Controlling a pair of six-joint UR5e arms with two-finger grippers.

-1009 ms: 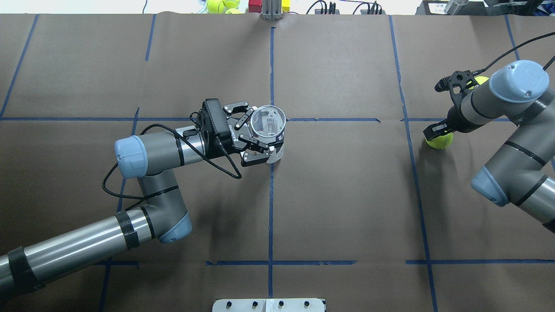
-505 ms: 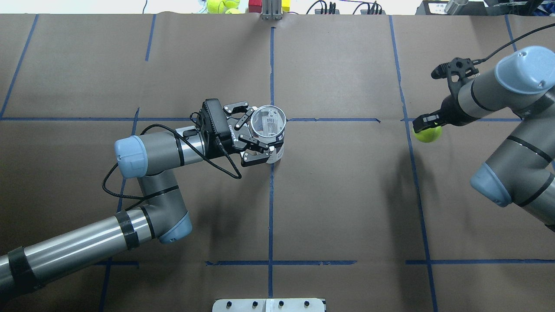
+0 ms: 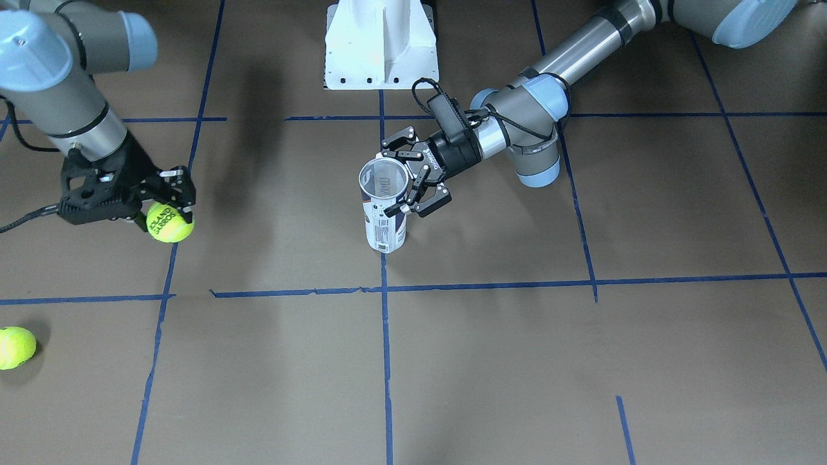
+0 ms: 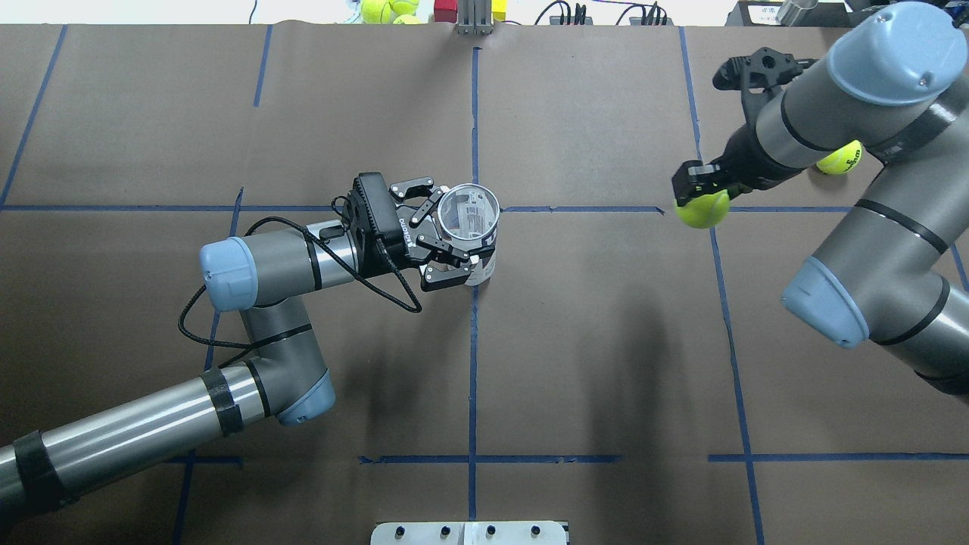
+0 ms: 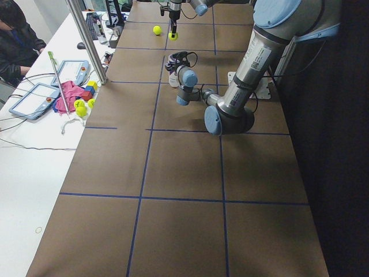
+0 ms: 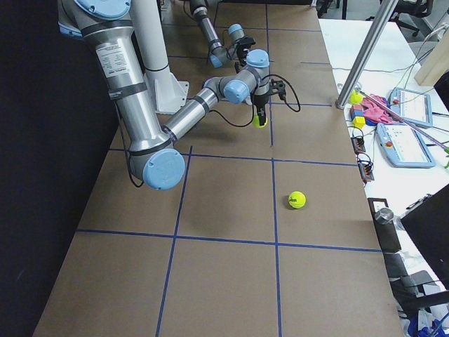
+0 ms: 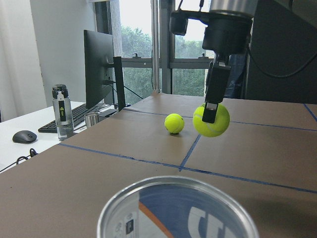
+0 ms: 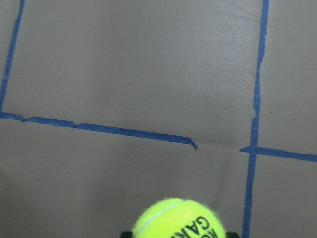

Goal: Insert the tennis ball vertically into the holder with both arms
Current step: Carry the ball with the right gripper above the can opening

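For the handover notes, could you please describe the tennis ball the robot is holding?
Follow the right arm over the brown table to the right gripper. The yellow-green tennis ball is pinched between its fingers. The other ball nearby lies loose on the table, untouched.

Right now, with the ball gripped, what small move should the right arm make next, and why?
Probably carry the tennis ball sideways toward the holder, stopping above its open mouth. The right claw holds the ball above the table, well off to one side, while the left claw grips the holder upright, mouth up.
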